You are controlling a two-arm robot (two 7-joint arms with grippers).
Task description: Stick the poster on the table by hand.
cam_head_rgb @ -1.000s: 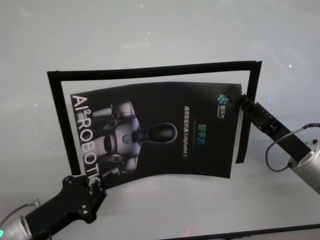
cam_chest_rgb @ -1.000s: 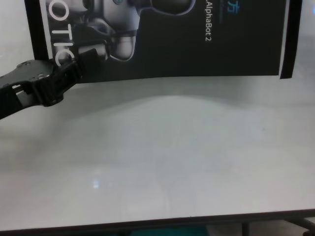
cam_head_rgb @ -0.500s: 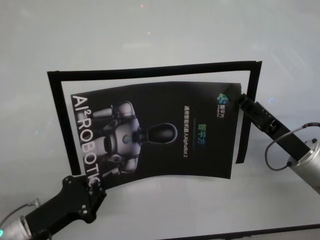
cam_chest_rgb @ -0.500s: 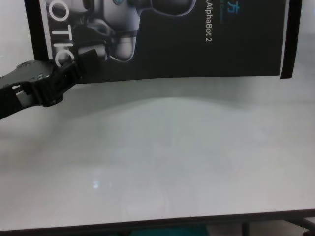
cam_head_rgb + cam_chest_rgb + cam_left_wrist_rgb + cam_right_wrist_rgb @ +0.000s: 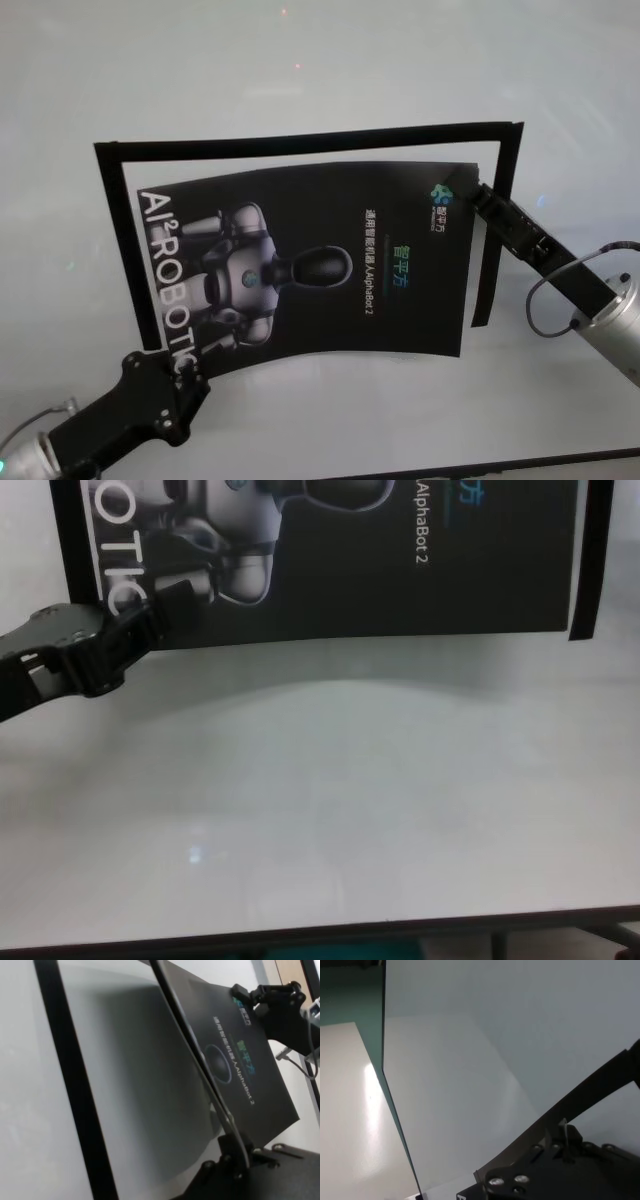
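Note:
The poster (image 5: 310,260) is a black glossy sheet with a grey robot figure and white letters. It hangs bowed just above the table (image 5: 300,60), casting a soft shadow. My left gripper (image 5: 186,366) is shut on its near left corner, also seen in the chest view (image 5: 168,602). My right gripper (image 5: 472,192) is shut on its far right corner. In the left wrist view the poster (image 5: 245,1075) runs from my left gripper (image 5: 236,1160) toward the right gripper (image 5: 250,996). The right wrist view shows the right gripper (image 5: 561,1136) pinching the poster's dark edge (image 5: 600,1085).
A narrow black strip (image 5: 300,141) lies flat on the table as a three-sided outline, running along the far, left and right sides of the poster. The table's dark front edge (image 5: 300,942) runs along the near side. Bare table (image 5: 350,800) spreads between that edge and the poster.
The right gripper has shifted slightly left and farther away with its poster corner. The left gripper has barely moved.

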